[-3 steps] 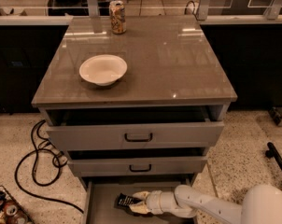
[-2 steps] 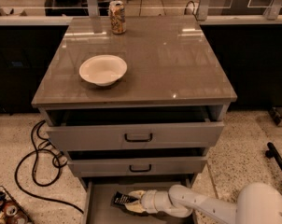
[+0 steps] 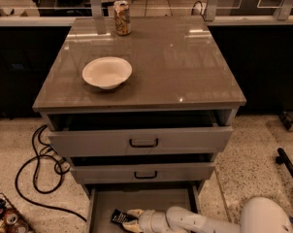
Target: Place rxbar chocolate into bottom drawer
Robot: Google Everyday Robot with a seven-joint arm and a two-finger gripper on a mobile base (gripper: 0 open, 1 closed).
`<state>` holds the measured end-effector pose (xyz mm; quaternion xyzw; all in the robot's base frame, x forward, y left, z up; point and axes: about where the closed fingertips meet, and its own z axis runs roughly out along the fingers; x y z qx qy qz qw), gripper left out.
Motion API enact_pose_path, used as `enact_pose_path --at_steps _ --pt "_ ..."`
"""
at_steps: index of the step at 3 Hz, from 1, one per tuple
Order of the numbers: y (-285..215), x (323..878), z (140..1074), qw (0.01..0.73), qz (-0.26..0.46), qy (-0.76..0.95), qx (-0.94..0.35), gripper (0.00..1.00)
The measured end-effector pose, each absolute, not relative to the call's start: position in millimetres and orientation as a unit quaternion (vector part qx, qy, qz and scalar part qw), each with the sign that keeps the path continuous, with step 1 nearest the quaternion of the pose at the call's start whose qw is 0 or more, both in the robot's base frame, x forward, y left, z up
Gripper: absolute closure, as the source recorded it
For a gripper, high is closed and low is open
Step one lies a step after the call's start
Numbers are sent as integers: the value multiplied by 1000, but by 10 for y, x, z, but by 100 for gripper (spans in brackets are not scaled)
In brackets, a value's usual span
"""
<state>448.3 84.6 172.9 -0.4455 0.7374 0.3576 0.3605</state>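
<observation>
Down low in the bottom drawer [image 3: 104, 203], gripper [image 3: 132, 217] pinched on the rxbar chocolate [image 3: 120, 217] (black wrapper), near the left side.

The fingers [image 3: 133, 215] of the gripper [image 3: 129, 216] lie inside the bottom drawer [image 3: 151, 199], touching the rxbar chocolate [image 3: 120, 217], which sits on the drawer floor just left of them; whether they clasp it is unclear. The arm [image 3: 195, 221] reaches in from the right, behind the fingers. Above them stand the two upper drawers [image 3: 141, 142], both partly pulled out, and higher up, on the table [image 3: 185, 62], a bowl [image 3: 107, 72] lies left of centre with a can [image 3: 122, 17] behind it at the far edge.
</observation>
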Motion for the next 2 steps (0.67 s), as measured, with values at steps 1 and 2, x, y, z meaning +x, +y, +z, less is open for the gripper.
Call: enact_pose_path --at_steps 1,2 --pt "847 4482 1729 360 358 737 -446 100" --pt "801 4558 1617 363 357 742 -436 100"
